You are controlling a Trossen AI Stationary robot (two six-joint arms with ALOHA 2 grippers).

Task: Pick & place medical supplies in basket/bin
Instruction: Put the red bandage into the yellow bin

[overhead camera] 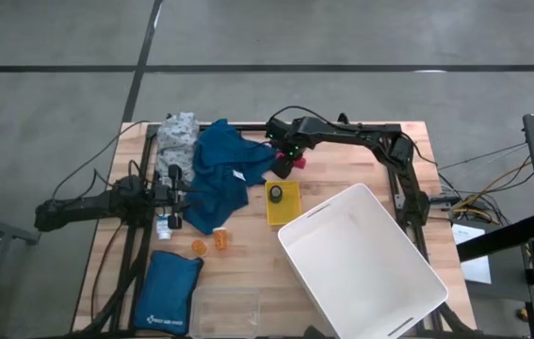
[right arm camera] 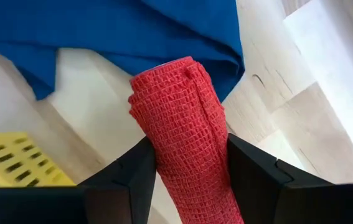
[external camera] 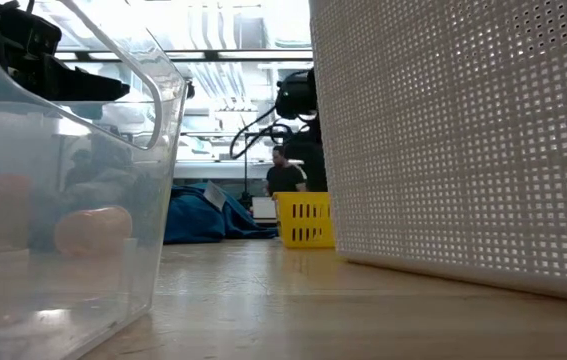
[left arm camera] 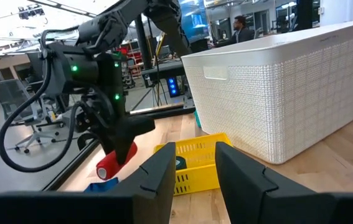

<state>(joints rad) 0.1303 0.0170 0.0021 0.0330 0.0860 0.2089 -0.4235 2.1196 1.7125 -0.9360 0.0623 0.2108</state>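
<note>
On the wooden table (overhead camera: 248,264), right gripper (right arm camera: 188,171) clamps the pink-red bandage roll (right arm camera: 185,134) beside the blue garment (overhead camera: 221,169); we'd lift clear before swinging to the yellow basket (overhead camera: 436,292); left gripper (left arm camera: 195,168) waits, fingers slightly apart, empty.

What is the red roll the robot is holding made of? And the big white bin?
The red roll, gripped by the right gripper, looks like stretchy woven bandage: its surface shows a crinkly mesh weave. The white bin looks like matte moulded plastic, its walls dotted with tiny holes.
</note>
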